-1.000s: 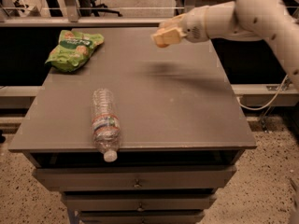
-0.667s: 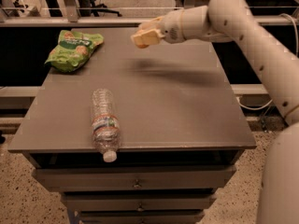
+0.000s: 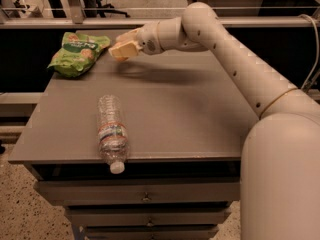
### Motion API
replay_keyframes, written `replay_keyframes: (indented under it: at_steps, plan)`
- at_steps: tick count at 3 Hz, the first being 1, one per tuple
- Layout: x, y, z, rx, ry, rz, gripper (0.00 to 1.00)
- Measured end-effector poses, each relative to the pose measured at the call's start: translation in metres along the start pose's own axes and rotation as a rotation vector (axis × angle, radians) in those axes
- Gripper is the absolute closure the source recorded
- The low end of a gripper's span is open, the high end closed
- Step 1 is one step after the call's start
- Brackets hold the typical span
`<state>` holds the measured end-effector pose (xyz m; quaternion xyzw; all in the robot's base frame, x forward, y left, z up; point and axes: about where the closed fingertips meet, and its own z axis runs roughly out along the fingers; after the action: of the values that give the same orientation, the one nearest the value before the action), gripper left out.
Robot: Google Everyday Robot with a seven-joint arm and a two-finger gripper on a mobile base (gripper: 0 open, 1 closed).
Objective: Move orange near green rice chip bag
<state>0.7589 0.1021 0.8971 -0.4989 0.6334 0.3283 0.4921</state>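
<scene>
End effector (image 3: pixel 121 49) hovered over the counter (image 3: pixel 200 114) near the bag (image 3: pixel 77 53); grip was closed. Bottle (image 3: pixel 112 132) lay at the front edge.

The gripper (image 3: pixel 121 48) hovered over the table (image 3: pixel 200 119) at its 11 o'clock part, just beside the bag (image 3: pixel 77 51), on the bag's 3 o'clock side. The bottle (image 3: pixel 112 131) lay toward 7 o'clock, its cap at the front edge. The arm (image 3: pixel 240 69) reached in from 4 o'clock.

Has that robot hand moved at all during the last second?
Yes. The gripper has swung left above the table, from the far middle to close beside the green chip bag.
</scene>
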Motion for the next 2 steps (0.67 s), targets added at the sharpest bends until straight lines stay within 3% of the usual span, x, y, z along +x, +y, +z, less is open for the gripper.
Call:
replay_keyframes:
  at_steps: [2]
  plan:
    - [-0.001,0.021,0.047,-0.067,-0.002,-0.027,1.0]
